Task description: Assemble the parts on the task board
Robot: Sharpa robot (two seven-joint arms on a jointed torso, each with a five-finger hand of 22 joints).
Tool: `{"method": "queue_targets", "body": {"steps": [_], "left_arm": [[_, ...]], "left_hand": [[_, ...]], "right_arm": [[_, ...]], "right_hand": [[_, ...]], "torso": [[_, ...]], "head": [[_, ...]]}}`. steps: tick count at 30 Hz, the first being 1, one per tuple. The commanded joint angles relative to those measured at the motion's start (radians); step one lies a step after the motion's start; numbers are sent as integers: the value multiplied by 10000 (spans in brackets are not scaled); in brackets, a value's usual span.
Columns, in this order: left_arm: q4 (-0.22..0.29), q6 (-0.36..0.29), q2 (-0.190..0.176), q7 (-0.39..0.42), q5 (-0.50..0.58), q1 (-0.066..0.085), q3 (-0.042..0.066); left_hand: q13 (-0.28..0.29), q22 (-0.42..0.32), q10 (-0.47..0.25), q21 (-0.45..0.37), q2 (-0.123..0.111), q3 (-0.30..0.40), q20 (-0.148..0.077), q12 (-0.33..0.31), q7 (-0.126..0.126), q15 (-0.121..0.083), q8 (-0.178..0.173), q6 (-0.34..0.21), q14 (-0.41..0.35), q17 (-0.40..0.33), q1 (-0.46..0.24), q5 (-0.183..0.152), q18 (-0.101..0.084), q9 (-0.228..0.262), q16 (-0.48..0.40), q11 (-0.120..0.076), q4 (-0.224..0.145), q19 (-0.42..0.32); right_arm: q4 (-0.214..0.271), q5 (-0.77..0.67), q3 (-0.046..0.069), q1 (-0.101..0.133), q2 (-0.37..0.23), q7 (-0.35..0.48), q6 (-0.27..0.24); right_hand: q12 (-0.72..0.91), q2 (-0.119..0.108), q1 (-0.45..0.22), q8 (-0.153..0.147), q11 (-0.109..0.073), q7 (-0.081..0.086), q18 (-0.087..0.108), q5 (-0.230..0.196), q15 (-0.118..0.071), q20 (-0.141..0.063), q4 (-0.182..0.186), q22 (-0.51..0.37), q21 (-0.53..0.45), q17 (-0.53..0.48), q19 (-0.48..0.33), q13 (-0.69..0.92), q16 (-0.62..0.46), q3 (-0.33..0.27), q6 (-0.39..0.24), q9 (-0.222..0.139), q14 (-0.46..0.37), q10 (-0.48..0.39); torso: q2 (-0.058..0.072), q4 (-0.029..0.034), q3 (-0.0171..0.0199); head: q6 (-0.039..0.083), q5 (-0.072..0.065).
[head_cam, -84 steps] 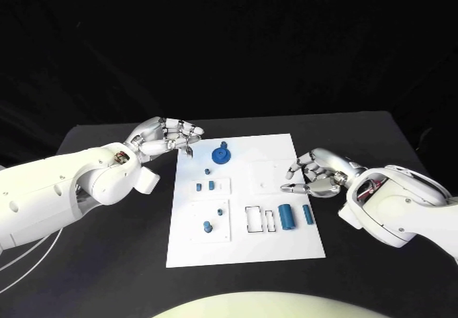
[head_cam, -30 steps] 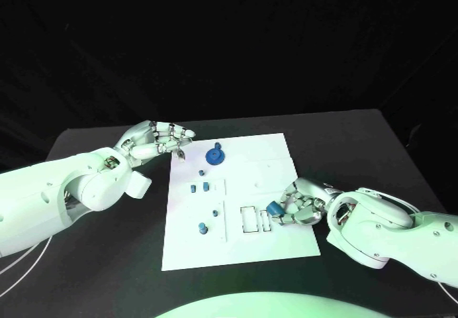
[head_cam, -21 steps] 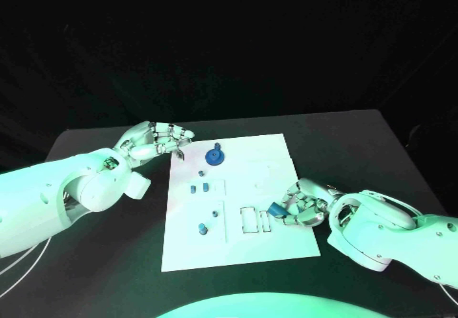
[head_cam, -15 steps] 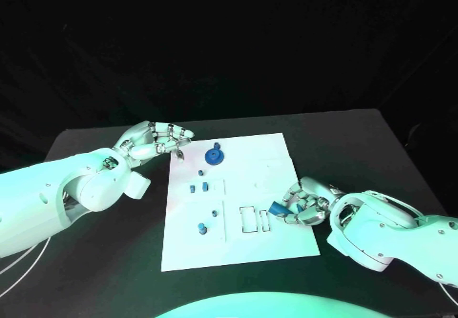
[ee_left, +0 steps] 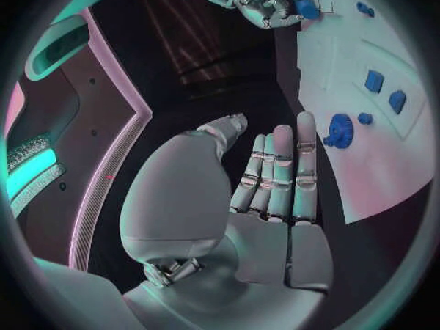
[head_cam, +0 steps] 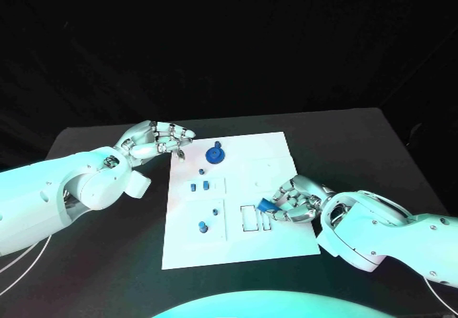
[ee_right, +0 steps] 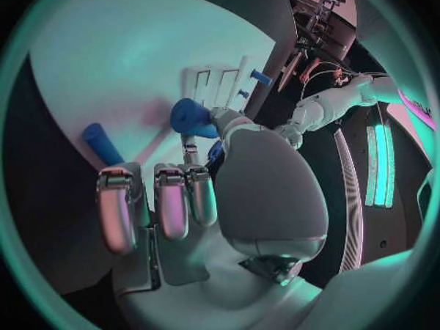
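1. Starting at the left, we see the left hand (head_cam: 157, 138), silver and metallic on its smooth white arm, hovering at the far left corner of the matte black table (head_cam: 105, 238). Its fingers are straight and close together, nothing in them, as the left wrist view (ee_left: 275, 176) shows.
2. Beside it lies the flat white rectangular task board (head_cam: 239, 245), its near end towards us.
3. Near the board's far end sits a blue toothed gear-shaped part (head_cam: 216, 156); the left wrist view shows its notched rim (ee_left: 338, 131).
4. Below it two small blue block parts (head_cam: 198, 186) stand side by side in a marked square.
5. Further towards us a small blue round peg (head_cam: 202, 226) stands on the board.
6. To the right are two narrow black-outlined rectangular slots (head_cam: 256, 218).
7. The right hand (head_cam: 294, 199) rests over the board's right side and holds a smooth blue cylindrical part (head_cam: 266, 206) pinched at its fingertips, just beside the slots; the right wrist view shows its rounded end (ee_right: 191, 117).
8. In that view, another blue cylinder (ee_right: 103, 144) lies flat on the board close to the fingers.
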Motion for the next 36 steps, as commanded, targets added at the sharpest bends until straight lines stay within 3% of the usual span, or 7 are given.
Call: {"method": "queue_targets", "body": {"steps": [1, 18, 28, 32, 33, 34, 36], "left_arm": [[35, 244, 15, -37, 38, 2, 6], [54, 272, -6, -77, 32, 3, 6], [57, 294, -15, -112, 30, 3, 6], [45, 305, -10, -126, 19, 4, 6], [40, 309, -5, -128, 17, 3, 6], [33, 313, 1, -130, 16, 3, 6], [20, 318, 14, -133, 14, 3, 5]], "left_hand": [[-14, -13, 20, -60, 61, 5, 16, -39, 186, 38, 35, -91, -39, 5, -11, 58, 145, -10, -42, 6, 38, 41], [-21, -21, 11, -71, 72, 7, 17, -44, 188, 40, 41, -89, -46, 5, -4, 59, 145, -11, -46, 8, 52, 42], [-21, -21, 11, -71, 72, 7, 17, -44, 188, 40, 41, -89, -46, 5, -4, 59, 145, -11, -46, 8, 52, 42], [-24, -26, 7, -77, 81, 9, 18, -46, 188, 41, 44, -90, -51, 5, -1, 60, 145, -13, -48, 9, 62, 43], [-24, -26, 7, -77, 81, 9, 18, -46, 188, 41, 44, -90, -51, 5, -1, 60, 145, -13, -48, 9, 62, 43], [-24, -26, 7, -77, 81, 9, 18, -46, 188, 41, 44, -90, -51, 5, -1, 60, 145, -13, -48, 9, 62, 43], [-24, -26, 7, -77, 81, 9, 18, -46, 188, 41, 44, -90, -51, 5, -1, 60, 145, -13, -48, 9, 62, 43]], "right_arm": [[-5, 472, -1, -2, 199, 35, 274], [-35, 658, -1, -2, 689, -40, 512], [-140, 117, -2, 0, 826, -546, 892], [-174, -110, -2, 0, 893, -688, 834], [-180, -150, -2, 0, 913, -709, 793], [-186, -189, -2, 0, 932, -724, 745], [-195, -256, -2, 0, 969, -742, 650]], "right_hand": [[38, -47, -181, 317, -29, -185, -67, -90, -54, -58, -69, 2630, 43, 2635, 1063, 2632, 32, 77, 269, 4198, 1061, 1075], [38, -77, -1132, 390, 3, -156, -67, -268, -26, -27, -62, 2630, 43, 2635, 1063, 2632, 32, -115, 242, 4232, 1061, 1075], [38, -119, -1471, 411, 22, -135, -67, -907, -8, -9, -58, 2630, 43, 2635, 1063, 2632, 32, -491, 205, 4234, 1061, 1075], [38, 67, -1688, 453, 14, -148, -67, -1753, -7, -3, -45, 2630, 43, 2635, 1063, 2632, 32, -1167, 227, 4234, 1061, 1075], [38, 200, -1911, 478, 30, -178, -67, -2311, -21, -1, -97, 2630, 43, 2635, 1063, 2632, 32, -1461, 255, 4242, 1061, 1075], [38, 361, -2041, 512, -5, -169, -67, -2976, -25, -15, -19, 2630, 43, 2635, 1063, 2632, 32, -2066, 251, 4253, 1061, 1075], [38, 708, -2460, 578, -16, -168, -67, -3052, -28, -30, -11, 2630, 43, 2635, 1063, 2632, 32, -3119, 201, 4294, 1061, 1075]], "torso": [[8, -5, 6], [-1, -17, 3], [-1, -10, 0], [4, -12, 1], [7, -12, -3], [8, -12, -5], [12, -11, -15]], "head": [[-12, 9], [-81, 74], [-107, 91], [-107, 85], [-96, 77], [-94, 71], [-91, 60]]}}
